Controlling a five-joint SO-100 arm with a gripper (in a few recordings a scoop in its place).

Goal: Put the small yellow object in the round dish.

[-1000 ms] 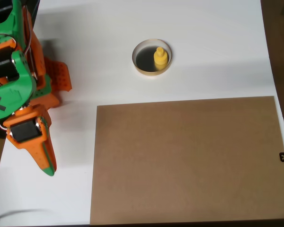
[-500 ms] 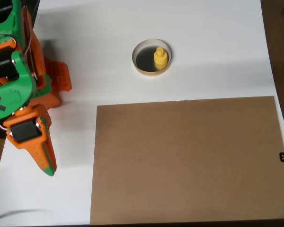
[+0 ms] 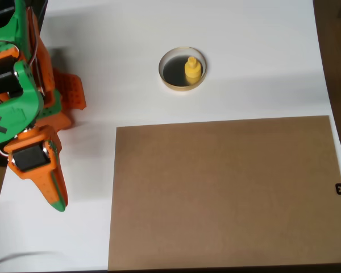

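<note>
The yellow piece (image 3: 192, 68) stands upright inside the dish (image 3: 171, 84), on the right side of the dark floor, close against the rim there or touching it. It looks like the task's placing is done: the piece sits on its own, with nothing gripping it.

The hand (image 3: 55, 199) is well apart from the dish, down at the left edge of the bench (image 3: 256, 51), with the dish up and to its right in the overhead view. Its orange fingers taper to a green tip, and they appear pressed together with nothing between them. The arm is folded back on itself above the hand, which suggests a parked pose clear of the work area.

A brown board (image 3: 227, 193) lies flat on the bench to the right of the hand, below the dish and not touching it.

The piece is bright yellow, a wider round base with a narrower knob on top. It is much smaller than the dish, whose pale rim rings a nearly black inside.
</note>
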